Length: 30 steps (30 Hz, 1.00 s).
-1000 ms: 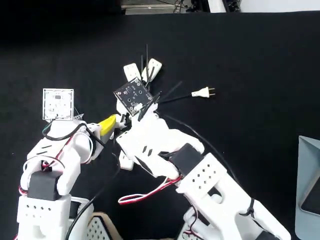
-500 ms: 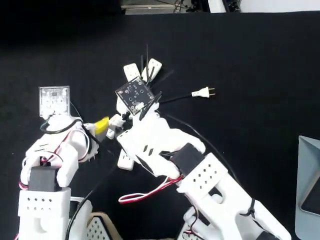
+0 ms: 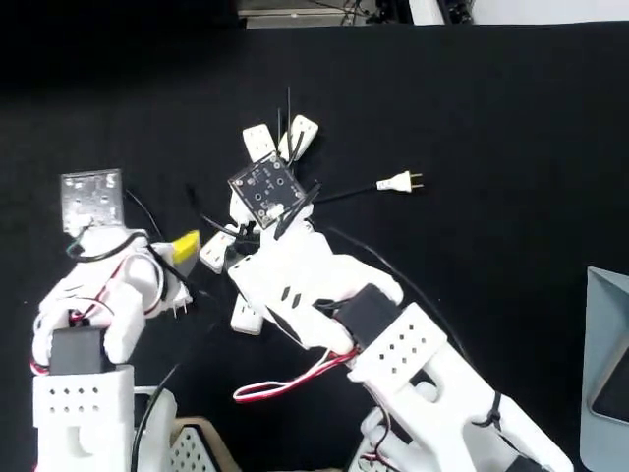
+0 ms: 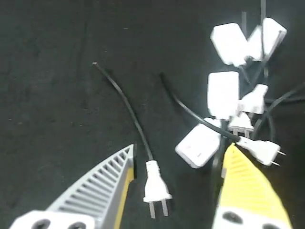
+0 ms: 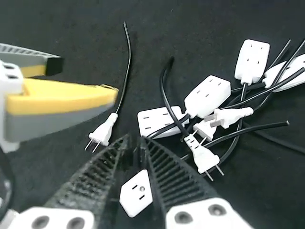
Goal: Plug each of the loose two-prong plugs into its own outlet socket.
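Plug (image 4: 156, 188) below left gripper (image 4: 181, 148) — spread; right gripper (image 5: 136, 139) closed

Falls evenly from overhead. Glares off the white outlet sockets (image 4: 223, 93), bleaching their faces almost flat. Dies on the matte black cloth (image 3: 511, 118), swallowing shadows there. Brightens along a pale strip (image 3: 550, 10) past the far edge.
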Tool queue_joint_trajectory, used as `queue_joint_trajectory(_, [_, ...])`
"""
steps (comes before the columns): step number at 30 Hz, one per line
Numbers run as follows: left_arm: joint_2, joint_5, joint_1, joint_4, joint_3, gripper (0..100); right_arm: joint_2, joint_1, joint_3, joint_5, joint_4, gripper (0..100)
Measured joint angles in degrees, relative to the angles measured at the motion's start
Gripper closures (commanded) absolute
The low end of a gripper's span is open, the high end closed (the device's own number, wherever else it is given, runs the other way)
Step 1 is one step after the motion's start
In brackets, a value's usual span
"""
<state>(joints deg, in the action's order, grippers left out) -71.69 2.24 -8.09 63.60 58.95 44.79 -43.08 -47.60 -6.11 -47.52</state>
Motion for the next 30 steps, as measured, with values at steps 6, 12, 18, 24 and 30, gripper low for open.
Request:
queue_joint_trajectory(6, [0.00, -1.76, -4.04, 0.00, 0.09, 70, -2.37, 1.23, 0.09, 0.00, -1.05, 87.0])
queue_joint_trajectory(12, [0.00, -1.76, -5.89, 0.00, 6.07, 70, -17.23, 3.60, 8.35, 0.26, -10.11, 88.6])
queue_joint_trajectory(18, [0.00, -1.85, -8.44, 0.00, 9.67, 70, -30.42, 5.45, 18.55, 6.51, -15.03, 86.7])
queue_joint_trajectory(24, [0.00, -2.20, -10.02, -3.60, 14.59, 70, -39.47, 9.14, 26.81, 15.21, -18.20, 84.7])
queue_joint_trajectory(30, [0.00, -2.20, -10.29, -4.22, 14.95, 70, -49.05, 10.29, 32.70, 20.31, -18.81, 84.8])
